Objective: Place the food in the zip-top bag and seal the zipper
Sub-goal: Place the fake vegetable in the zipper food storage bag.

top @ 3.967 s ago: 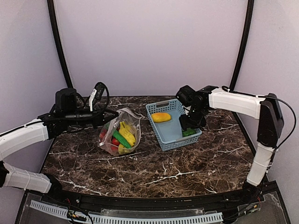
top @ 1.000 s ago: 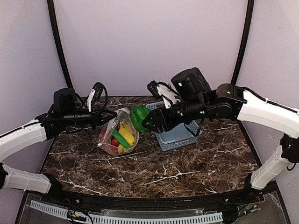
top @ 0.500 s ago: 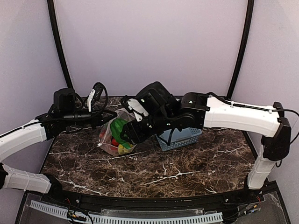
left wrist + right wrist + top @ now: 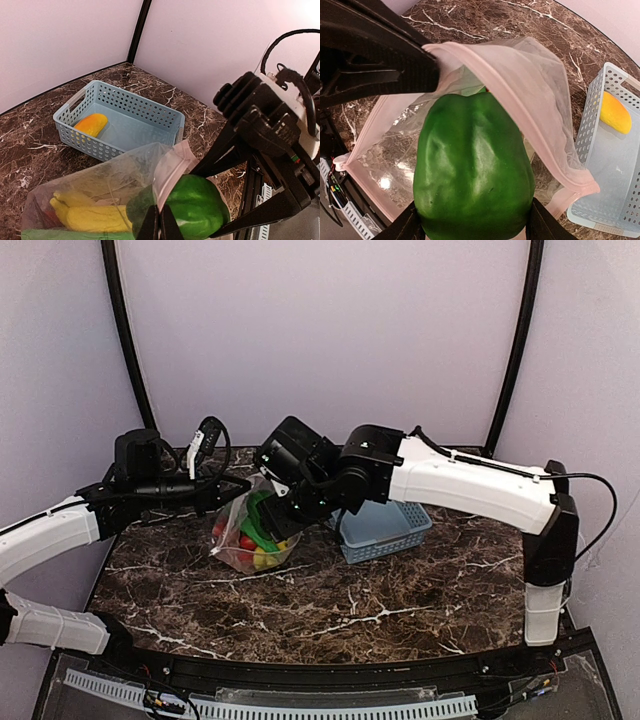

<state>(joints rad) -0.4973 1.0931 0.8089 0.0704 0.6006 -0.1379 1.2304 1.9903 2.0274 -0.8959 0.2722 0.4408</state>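
Note:
The clear zip-top bag (image 4: pixel 243 543) lies left of centre with yellow bananas (image 4: pixel 85 218) and red fruits inside. My left gripper (image 4: pixel 160 221) is shut on the bag's pinkish zipper (image 4: pixel 172 167) strip and holds the mouth up and open. My right gripper (image 4: pixel 472 226) is shut on a big green pepper (image 4: pixel 472 165), one finger on each side. The pepper (image 4: pixel 260 517) sits partly inside the bag's mouth, under the raised zipper (image 4: pixel 520 85) edge. In the left wrist view the pepper (image 4: pixel 200 207) fills the opening.
A light-blue lattice basket (image 4: pixel 385 532) stands just right of the bag, partly hidden behind my right arm. An orange-yellow piece (image 4: pixel 91 123) lies in the basket (image 4: pixel 135 97). Purple walls close the back and both sides of the marble table.
My right arm has swung left from above the basket, carrying the green pepper down into the bag's mouth. The left arm and the bag edge have stayed put.

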